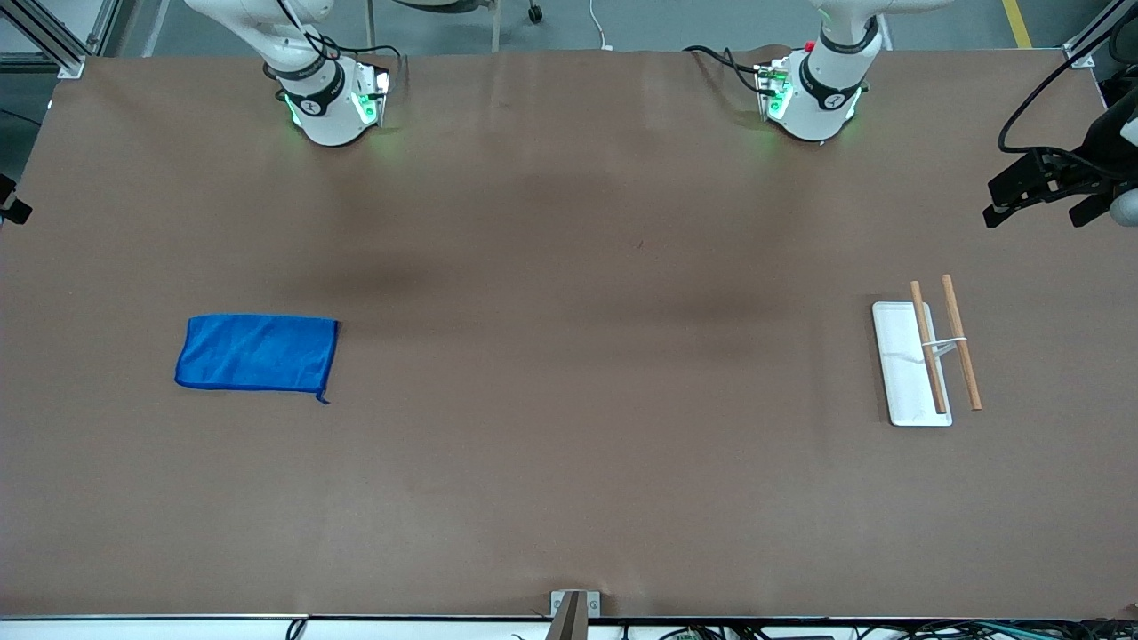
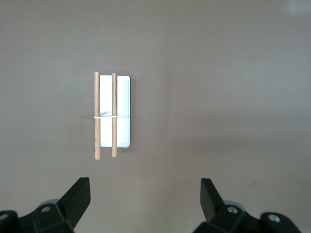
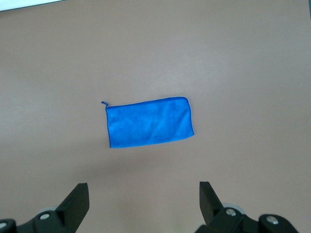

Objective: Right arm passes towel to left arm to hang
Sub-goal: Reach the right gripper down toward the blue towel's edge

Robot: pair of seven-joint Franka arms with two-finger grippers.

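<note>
A: What lies on the brown bench (image 1: 569, 462)?

B: The flat blue fuzzy rectangular towel (image 1: 257, 352) at 9 o'clock, toward the right arm's end; a white tray rack with two wooden rods (image 1: 925, 360) at 3 o'clock.

A: The grippers?

B: Right gripper (image 3: 143, 206) spread wide above the towel; left gripper (image 2: 146, 206) spread wide above the rack. Both empty.

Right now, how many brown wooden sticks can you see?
2. Both sticks sit on the rack at the left arm's end of the table: one stick over the white base, the other stick beside it over bare table.
</note>
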